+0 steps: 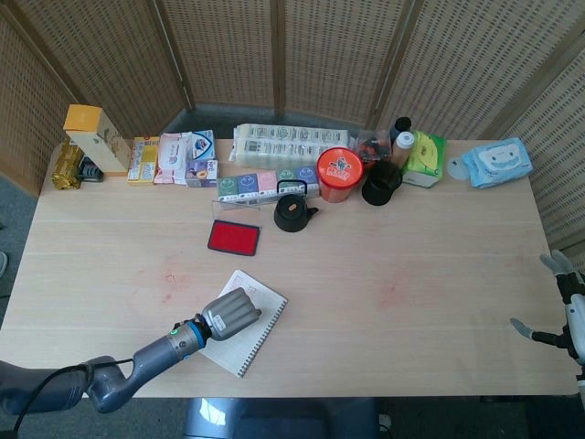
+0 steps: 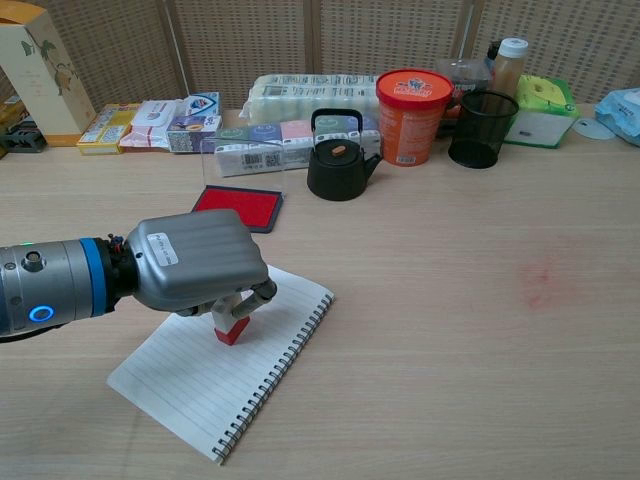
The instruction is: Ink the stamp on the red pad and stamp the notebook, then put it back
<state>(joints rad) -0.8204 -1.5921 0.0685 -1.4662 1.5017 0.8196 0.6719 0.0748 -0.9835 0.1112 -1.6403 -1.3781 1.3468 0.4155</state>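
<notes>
While the left robot hand [image 2: 195, 262] is curled over the spiral notebook [image 2: 225, 370], a small stamp [image 2: 232, 327] with a red base is pinched beneath its fingers [image 2: 250, 297], and the base is pressed against the lined page. In the head view the same robot hand [image 1: 231, 313] is seen covering the middle of the notebook [image 1: 259, 322], so the stamp is hidden there. The red ink pad [image 2: 239, 206] is found just beyond the left robot hand, apart from the notebook, with its clear lid standing raised behind it. Further beyond the pad, a black teapot [image 2: 338, 164] is set on the table [image 2: 480, 300], and an orange tub [image 2: 408, 116] and a black mesh cup [image 2: 483, 128] are placed farther toward the side of the right robot hand. Boxes and packets are lined up along the far edge of the table. The right robot hand [image 1: 559, 306] is seen only in the head view, at the table's edge, well apart from the notebook, with its fingers spread and nothing held.
</notes>
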